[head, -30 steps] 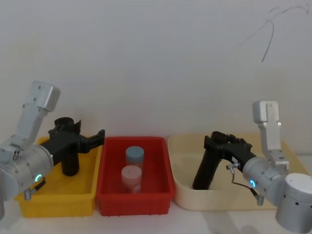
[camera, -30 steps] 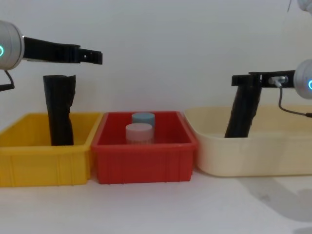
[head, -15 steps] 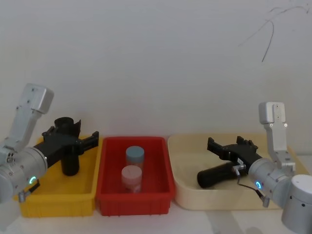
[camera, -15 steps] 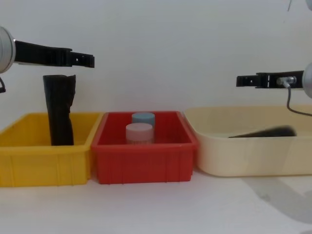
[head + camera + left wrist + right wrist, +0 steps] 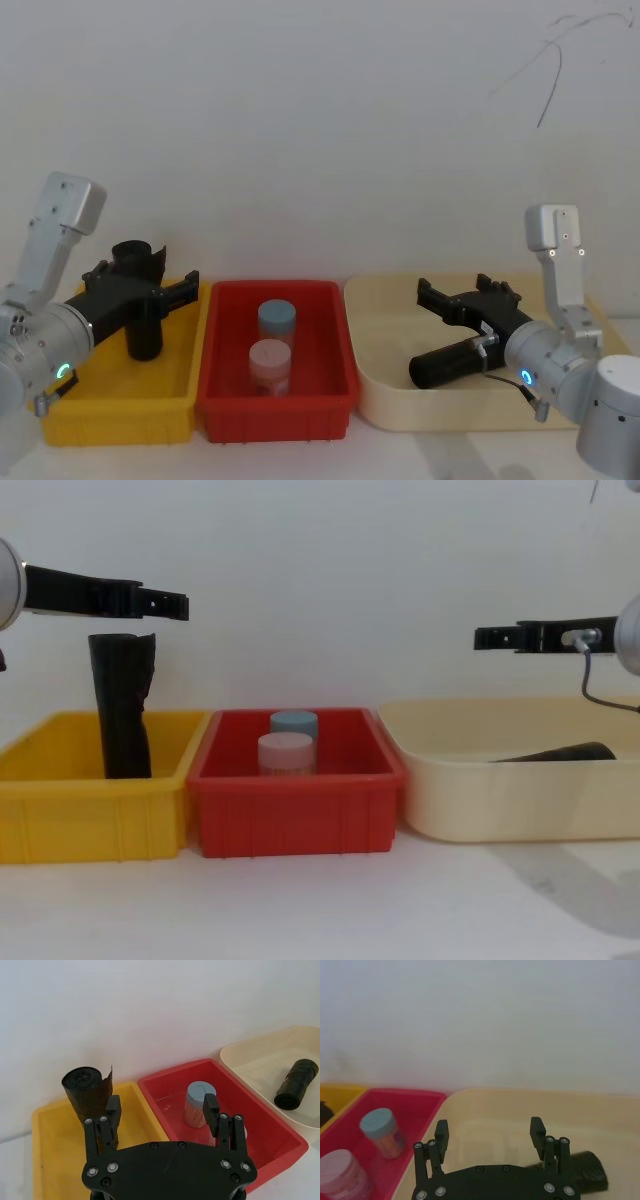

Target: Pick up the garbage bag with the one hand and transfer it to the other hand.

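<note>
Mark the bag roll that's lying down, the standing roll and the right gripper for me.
garbage bag (image 5: 455, 362): head view, middle of its side as it lies flat.
standing roll (image 5: 122, 705): chest view, middle of its upright body.
right gripper (image 5: 489, 1126): right wrist view, midway between its open fingertips.

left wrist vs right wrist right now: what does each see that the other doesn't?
Left wrist: left end effector, open, and the whole ragged roll upright in the yellow bin. Right wrist: right end effector, open, above the cream bin. Both: the garbage bag lying on its side in the cream bin, the red bin, the blue-lidded jar.
</note>
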